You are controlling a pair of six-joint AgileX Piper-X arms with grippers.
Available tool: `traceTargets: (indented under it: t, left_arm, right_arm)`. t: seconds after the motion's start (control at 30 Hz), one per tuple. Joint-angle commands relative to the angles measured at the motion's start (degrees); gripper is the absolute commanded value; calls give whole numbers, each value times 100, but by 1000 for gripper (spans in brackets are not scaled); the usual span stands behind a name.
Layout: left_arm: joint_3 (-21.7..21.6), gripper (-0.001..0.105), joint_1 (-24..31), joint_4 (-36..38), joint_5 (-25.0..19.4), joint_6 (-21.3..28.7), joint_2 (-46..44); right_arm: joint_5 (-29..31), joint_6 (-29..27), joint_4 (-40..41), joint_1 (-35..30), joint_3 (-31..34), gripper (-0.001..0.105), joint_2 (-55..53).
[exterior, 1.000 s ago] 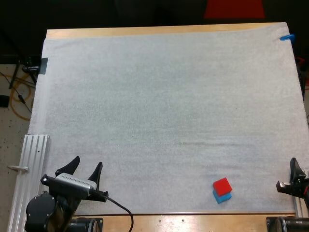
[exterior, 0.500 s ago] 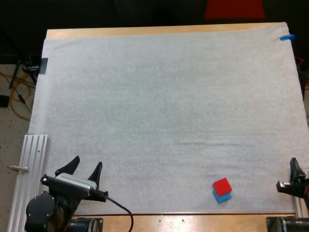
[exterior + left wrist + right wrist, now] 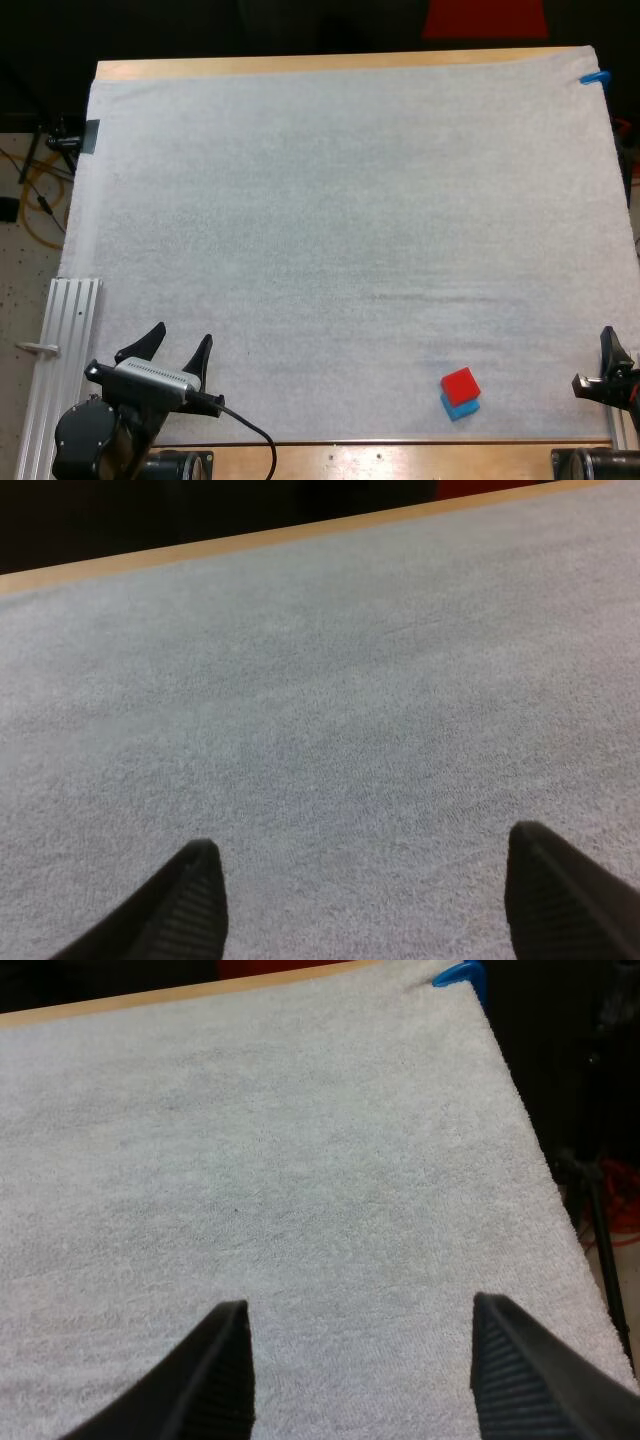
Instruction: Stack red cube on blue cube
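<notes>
The red cube [image 3: 460,384] rests on top of the blue cube [image 3: 461,407] near the mat's front edge, right of centre, turned slightly askew on it. My left gripper [image 3: 177,347] is open at the front left corner, far from the cubes. Its two fingers [image 3: 185,905] stand wide apart over bare mat. My right gripper [image 3: 612,345] sits at the right edge, to the right of the stack and clear of it. Its fingers [image 3: 225,1375] are spread wide, so it is open with nothing between them.
The white mat [image 3: 340,230] covers nearly the whole table. A ribbed metal rail [image 3: 62,360] lies along the left side beside my left arm. The wooden table edge [image 3: 330,64] runs along the far side.
</notes>
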Motion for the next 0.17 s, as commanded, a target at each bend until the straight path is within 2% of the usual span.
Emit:
traceTargets:
  t: [0.0,0.13]
  left_arm:
    - [0,59,-4,-66,-48,-18,-770]
    - [0,59,-4,-66,-48,-18,-770]
  right_arm:
    - [-23,5,-21,-8,-12,49,-192]
    - [-23,5,-21,-8,-12,49,-192]
